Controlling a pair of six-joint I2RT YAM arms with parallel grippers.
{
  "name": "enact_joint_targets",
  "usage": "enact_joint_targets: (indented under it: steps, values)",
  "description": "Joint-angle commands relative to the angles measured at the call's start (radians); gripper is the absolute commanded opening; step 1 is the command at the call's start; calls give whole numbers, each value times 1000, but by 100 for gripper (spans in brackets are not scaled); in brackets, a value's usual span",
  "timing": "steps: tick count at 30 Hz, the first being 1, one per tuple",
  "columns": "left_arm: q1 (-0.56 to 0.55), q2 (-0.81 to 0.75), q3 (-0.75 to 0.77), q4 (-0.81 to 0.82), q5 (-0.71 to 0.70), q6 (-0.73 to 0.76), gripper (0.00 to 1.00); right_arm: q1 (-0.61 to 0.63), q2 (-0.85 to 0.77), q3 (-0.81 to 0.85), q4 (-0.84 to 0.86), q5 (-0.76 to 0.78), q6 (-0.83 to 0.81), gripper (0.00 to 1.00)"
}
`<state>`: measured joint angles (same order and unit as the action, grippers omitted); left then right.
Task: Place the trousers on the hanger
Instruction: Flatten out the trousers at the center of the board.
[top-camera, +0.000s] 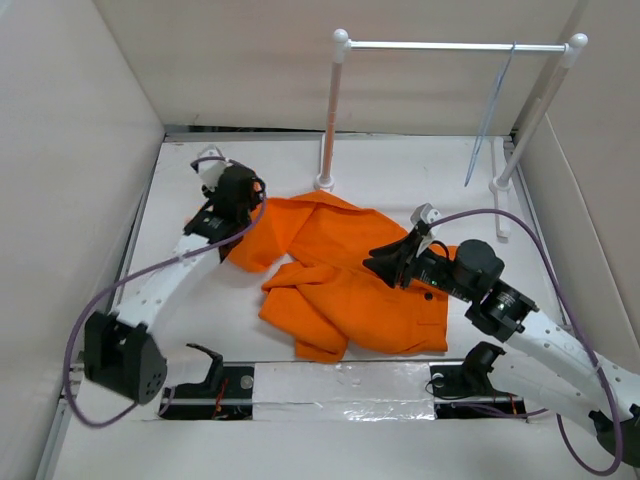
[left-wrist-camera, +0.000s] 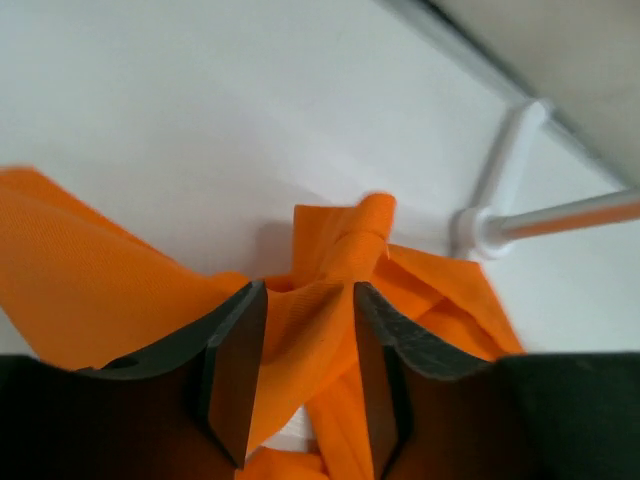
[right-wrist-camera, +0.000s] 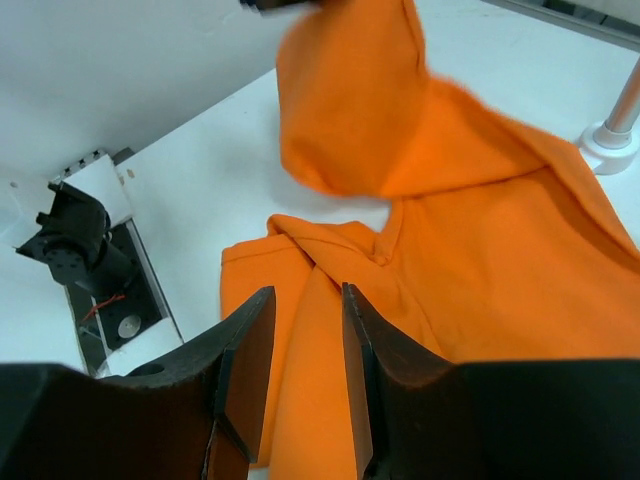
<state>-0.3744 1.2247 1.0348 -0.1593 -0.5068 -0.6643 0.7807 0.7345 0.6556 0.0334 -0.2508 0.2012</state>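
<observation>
Trousers (top-camera: 350, 275): crumpled orange heap at centre of the top view, lying on the white table (top-camera: 420, 170). Hanger (top-camera: 490, 112) hangs from the white rack (top-camera: 455, 45) at upper right, well apart from the cloth. By my reading the task is barely begun.

Left gripper (left-wrist-camera: 305, 340): opening, letting go of a bunched fold at the heap's left edge. Left wrist view shows cloth filling the gap between the fingers (left-wrist-camera: 235, 370). Right wrist view shows that corner lifted off the table at top of frame.

Right gripper (right-wrist-camera: 305, 300): fingers narrowly parted with nothing between them, poised over a folded seam mid-heap. Cannot tell whether it touches cloth.

Step in hand (judgement): take a new hold so the garment can be spread and straightened. To do it well:
- Right should close on a single outer edge, not the stacked folds beneath it, or several layers will come up together.
- Left should take a new hold on a flat edge rather than a bunch, then lift slowly and keep tension even.
- Waist is not located in these views; find it before carrying towards upper right
</observation>
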Motion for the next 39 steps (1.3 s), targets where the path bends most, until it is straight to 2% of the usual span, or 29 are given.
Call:
enact_joint_targets:
  steps: [1,3,4,8,10,15,17,18,19,20,22,23,27,32,38,39]
  values:
    - [-23,168,-50,-127,-189,-72,40,8,-3,4,72,2,6,39]
    - [-12,211,-76,-93,-216,-97,61,8,2,1,62,1,6,41]
    - [29,214,-84,-76,-197,-97,66,8,2,-5,59,4,1,41]
    - [118,147,-142,30,-131,-115,66,8,0,-28,49,22,-2,41]
    - [127,128,-166,56,-112,-113,66,8,3,-33,53,21,0,39]
    - [161,101,-260,33,-194,-196,65,8,20,-22,57,8,-8,29]
    - [204,87,-321,53,-130,-221,65,8,34,-20,60,2,-13,24]
    - [276,75,-350,97,-86,-222,65,8,39,-20,63,-1,-14,19]
    - [322,64,-408,146,35,-228,65,8,48,-20,62,-7,-20,16]
    - [369,59,-438,170,98,-231,64,8,49,-20,62,-8,-23,13]
    - [484,56,-490,201,227,-248,63,8,49,-27,59,-4,-31,11]
    - [506,53,-519,189,249,-271,63,8,48,-31,60,-1,-31,11]
    - [520,45,-506,5,166,-372,58,8,43,-47,72,-2,-36,14]
    - [520,9,-528,-57,114,-400,57,8,45,-65,85,-13,-42,15]
    - [520,-144,-548,-164,22,-445,55,8,31,-80,85,-15,-49,15]
    - [508,-221,-555,-198,1,-454,55,8,29,-89,98,-12,-49,15]
